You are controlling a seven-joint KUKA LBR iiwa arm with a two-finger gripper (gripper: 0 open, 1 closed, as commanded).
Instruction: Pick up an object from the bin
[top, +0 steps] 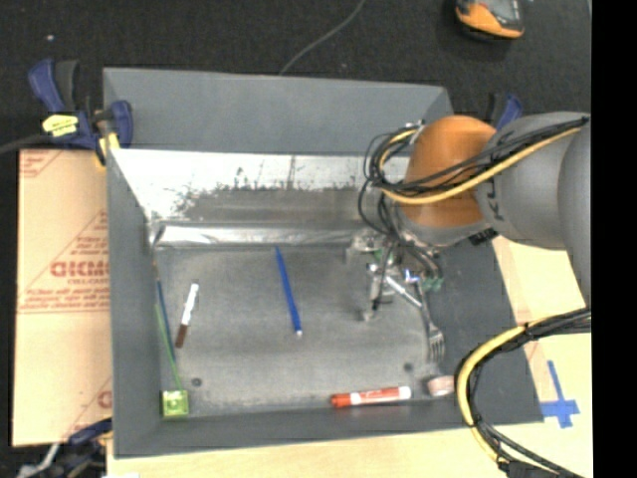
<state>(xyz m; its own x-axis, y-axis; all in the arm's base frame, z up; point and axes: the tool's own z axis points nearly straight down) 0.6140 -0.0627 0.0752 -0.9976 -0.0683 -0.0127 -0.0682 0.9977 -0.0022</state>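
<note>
Metal fork at 4 o'clock of bin, flat on floor, just beside gripper at 3 o'clock. Cannot tell whether gripper spread or pressed together. Not yet lifted; grasp and lift pending.

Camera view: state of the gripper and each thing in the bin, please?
gripper: low in the bin's right side
blue pen: lying flat mid-bin, alone
white marker: lying flat, left side
green stick: lying along the left wall
green block: bottom-left corner, at the stick's end
red marker: lying flat along the bottom wall
fork: lying flat by the right wall
</note>
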